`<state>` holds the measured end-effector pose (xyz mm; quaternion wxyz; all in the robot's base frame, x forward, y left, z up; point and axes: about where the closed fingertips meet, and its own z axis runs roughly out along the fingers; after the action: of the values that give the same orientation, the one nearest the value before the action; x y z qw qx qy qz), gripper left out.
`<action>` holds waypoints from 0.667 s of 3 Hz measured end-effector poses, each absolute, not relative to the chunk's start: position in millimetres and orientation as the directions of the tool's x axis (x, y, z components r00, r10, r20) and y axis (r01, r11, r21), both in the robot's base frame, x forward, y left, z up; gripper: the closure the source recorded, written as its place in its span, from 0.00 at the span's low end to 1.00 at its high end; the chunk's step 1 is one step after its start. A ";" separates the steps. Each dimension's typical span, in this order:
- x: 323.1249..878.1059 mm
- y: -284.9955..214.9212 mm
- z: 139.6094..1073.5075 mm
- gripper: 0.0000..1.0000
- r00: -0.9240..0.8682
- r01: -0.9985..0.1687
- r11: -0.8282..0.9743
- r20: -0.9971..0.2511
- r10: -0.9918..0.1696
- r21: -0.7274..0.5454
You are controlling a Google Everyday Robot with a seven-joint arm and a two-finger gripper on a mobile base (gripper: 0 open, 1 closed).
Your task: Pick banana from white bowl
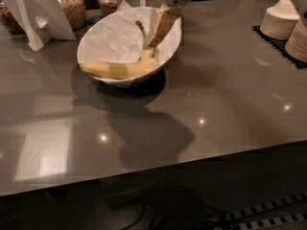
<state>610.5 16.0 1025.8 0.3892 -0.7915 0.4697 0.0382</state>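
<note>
The white bowl (103,35) stands at the back left of the dark grey table (225,90), lined with crumpled white paper. Two yellow bananas lie inside, one along the bowl's near rim, the other behind it with its stem (142,32) curving up toward the back. My gripper (156,37) comes down from the top of the view into the right side of the bowl and reaches the rear banana's upturned stem end. Its lower tip is right at that banana, and I cannot tell whether it touches it.
Two glass jars of nuts (72,6) stand behind the bowl, and a folded white card stand (36,16) is at the back left. Stacks of small pale dishes (283,20) sit on a black mat at the right edge. The table's front edge (192,159) runs across the lower view.
</note>
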 end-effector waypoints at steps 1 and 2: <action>619.8 28.5 1007.1 0.42 0.574 -0.780 -0.308 -0.428 -0.698 -0.544; 621.2 33.0 991.9 0.65 0.575 -0.792 -0.337 -0.437 -0.692 -0.508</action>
<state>621.2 33.0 991.9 0.3519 -0.8146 0.4555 0.0717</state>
